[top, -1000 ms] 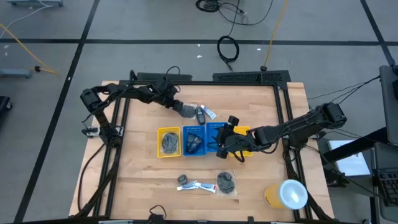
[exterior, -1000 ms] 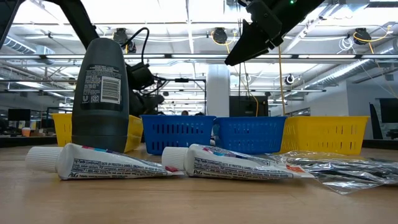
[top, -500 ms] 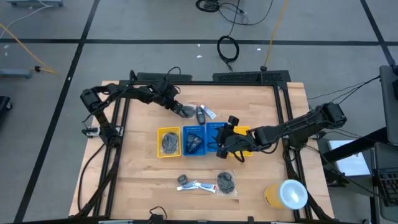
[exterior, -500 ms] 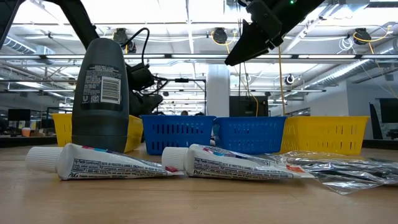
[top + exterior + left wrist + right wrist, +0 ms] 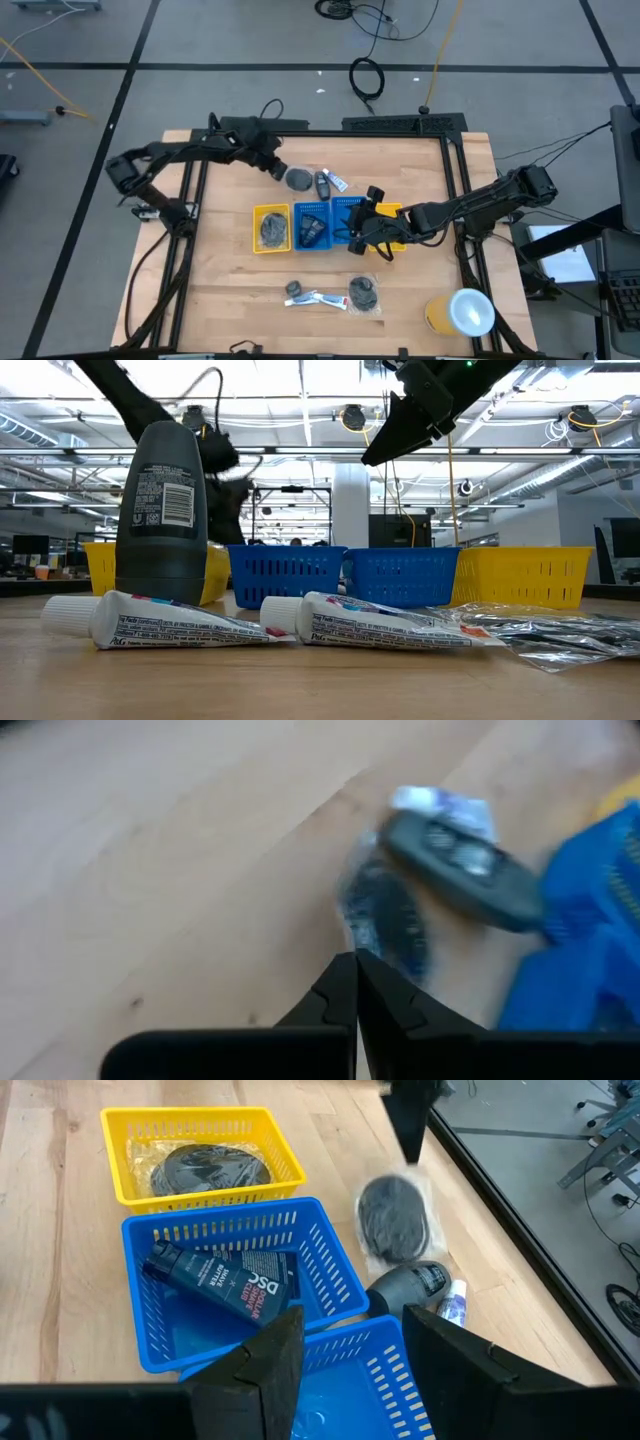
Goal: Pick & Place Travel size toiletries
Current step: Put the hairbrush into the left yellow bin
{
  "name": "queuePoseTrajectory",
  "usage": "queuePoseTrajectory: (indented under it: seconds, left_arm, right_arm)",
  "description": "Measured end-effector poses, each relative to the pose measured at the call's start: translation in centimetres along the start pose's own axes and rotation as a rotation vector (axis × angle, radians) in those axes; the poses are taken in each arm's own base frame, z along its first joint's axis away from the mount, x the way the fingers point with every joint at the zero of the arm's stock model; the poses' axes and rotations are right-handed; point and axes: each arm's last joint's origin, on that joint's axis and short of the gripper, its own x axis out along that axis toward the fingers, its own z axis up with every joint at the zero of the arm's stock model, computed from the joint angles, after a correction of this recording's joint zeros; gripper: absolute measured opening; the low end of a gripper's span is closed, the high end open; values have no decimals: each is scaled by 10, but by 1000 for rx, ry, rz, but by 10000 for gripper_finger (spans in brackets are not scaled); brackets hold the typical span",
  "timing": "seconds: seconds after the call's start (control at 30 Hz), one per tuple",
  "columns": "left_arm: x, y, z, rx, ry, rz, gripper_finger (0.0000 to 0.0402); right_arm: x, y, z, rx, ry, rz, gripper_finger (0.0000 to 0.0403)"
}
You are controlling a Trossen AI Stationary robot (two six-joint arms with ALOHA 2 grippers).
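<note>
Left hand clenched, empty; right hand released above right-hand blue basket.

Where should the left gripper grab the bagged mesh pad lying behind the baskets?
Come straight down on the bagged mesh pad with the left gripper and pinch its loose plastic edge on the side away from the dark bottle, which lies close beside it.
</note>
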Motion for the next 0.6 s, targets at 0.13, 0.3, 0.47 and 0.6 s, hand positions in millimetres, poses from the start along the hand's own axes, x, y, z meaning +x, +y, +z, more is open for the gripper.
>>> queuePoseTrajectory:
  seconds: [0.13, 0.3, 0.47, 0.6]
  left_arm:
    - [-32, -21, -1, 57, -32, -26, 0]
    - [-75, -45, -11, 135, -59, -58, 0]
    - [-111, -65, -27, 191, -90, -104, 0]
    - [-132, -81, -36, 230, -139, -164, 0]
  right_arm:
    - [0, 0, 0, 0, 0, 0, 167]
    - [0, 0, 0, 0, 0, 0, 167]
    - [0, 0, 0, 0, 0, -1, 167]
    - [0, 0, 0, 0, 0, -2, 167]
